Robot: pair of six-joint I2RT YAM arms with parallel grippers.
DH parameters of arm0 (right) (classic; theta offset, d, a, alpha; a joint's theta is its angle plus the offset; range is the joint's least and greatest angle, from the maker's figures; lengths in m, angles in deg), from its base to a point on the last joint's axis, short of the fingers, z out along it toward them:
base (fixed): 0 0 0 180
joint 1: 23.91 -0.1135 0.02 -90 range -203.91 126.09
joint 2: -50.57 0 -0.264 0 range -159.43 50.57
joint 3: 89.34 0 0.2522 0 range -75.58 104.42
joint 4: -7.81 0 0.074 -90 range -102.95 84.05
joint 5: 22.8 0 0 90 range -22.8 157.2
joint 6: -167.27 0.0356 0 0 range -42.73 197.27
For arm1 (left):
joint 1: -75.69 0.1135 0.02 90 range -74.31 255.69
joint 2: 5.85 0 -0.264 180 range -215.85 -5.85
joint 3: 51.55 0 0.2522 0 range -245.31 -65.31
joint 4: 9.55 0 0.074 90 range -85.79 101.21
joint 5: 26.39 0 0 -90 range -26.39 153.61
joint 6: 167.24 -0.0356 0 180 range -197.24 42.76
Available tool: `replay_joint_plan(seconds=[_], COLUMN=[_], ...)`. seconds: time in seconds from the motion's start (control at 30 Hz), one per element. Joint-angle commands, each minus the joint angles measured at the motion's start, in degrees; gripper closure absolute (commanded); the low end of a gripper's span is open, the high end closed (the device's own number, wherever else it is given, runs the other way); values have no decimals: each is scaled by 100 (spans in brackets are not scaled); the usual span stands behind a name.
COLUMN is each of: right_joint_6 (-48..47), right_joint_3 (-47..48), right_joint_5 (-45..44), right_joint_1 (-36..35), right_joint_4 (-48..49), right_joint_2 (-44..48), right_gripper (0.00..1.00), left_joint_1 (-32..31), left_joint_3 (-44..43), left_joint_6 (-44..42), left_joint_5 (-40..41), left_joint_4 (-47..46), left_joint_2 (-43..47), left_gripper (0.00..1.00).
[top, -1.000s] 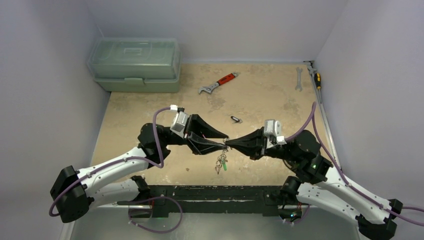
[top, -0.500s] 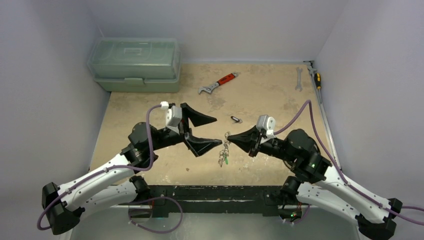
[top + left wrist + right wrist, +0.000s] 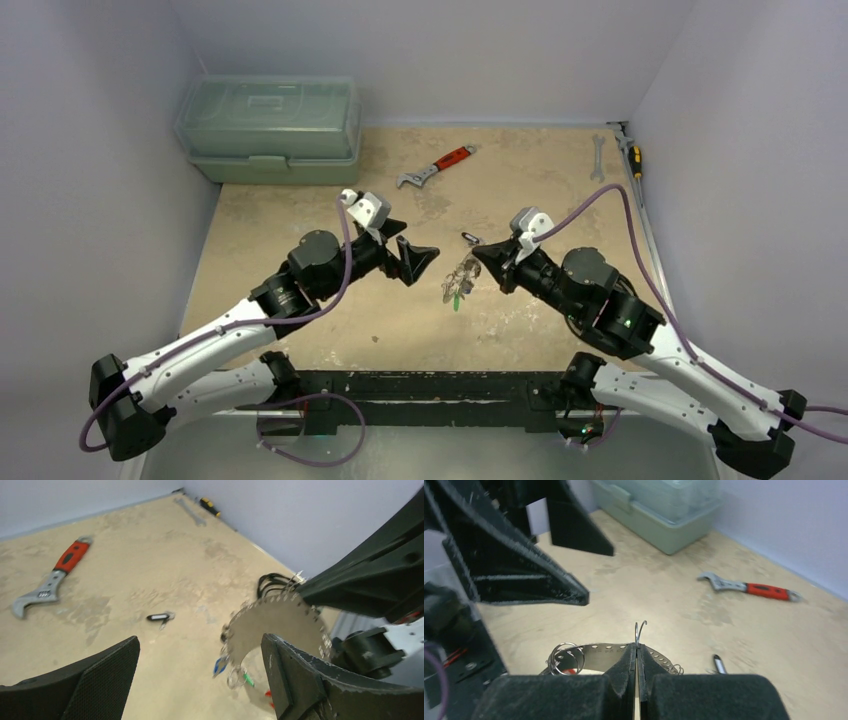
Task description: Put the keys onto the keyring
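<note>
Mid-table, right jaws pinching keyring (image 3: 462, 271), left jaws wide apart beside it, loose key (image 3: 472, 238) and wrench (image 3: 436, 168) beyond.

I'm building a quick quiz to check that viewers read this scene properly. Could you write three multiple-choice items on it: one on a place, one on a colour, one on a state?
1. Where does the green toolbox stand?
A. far left corner
B. far right corner
C. between the two arm bases

2. What colour is the handle of the adjustable wrench?
A. blue
B. red
C. yellow

3. What is the state of the left gripper?
A. open, holding nothing
B. shut on a key
C. shut on the wrench

Answers:
1. A: the top view shows it against the back wall on the left side.
2. B: the grip is bright red, and only the two ends are silver.
3. A: its jaws stand wide apart, clear of the keyring, which the right gripper pinches.
</note>
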Motion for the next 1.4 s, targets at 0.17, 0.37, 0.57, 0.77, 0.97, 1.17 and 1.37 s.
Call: replay_joint_plan(seconds=[0.17,0.37,0.57,0.77,0.97,1.17,1.37], right_joint_6=[5,-66,-283,-326,-291,-188,-142], right_joint_3=[874,1249,1587,1987,2193,2497,2611], right_joint_5=[-2598,-3195,-3596,-3859,-3934,-3998,-3879], right_joint_1=[17,17,33,34,34,34,35], right_joint_4=[-607,-841,-1116,-1389,-1800,-2347,-2648], right_joint_2=[174,185,7,141,450,687,816], right_gripper=[100,100,100,100,100,100,100], left_joint_1=[-18,-21,44,364,933,1022,1020], left_joint_3=[-112,-203,-1243,-1779,-2878,-3522,-3782], left_joint_6=[-1816,-2999,-3711,-4245,-4494,-4888,-5372], left_joint_5=[383,-444,-1375,-1961,-2892,-2975,-3140], left_joint_4=[93,-238,56,-301,212,268,220], left_joint_2=[-413,-1527,-3254,-4509,-5952,-6706,-7052], left_gripper=[12,18,23,23,34,31,30])
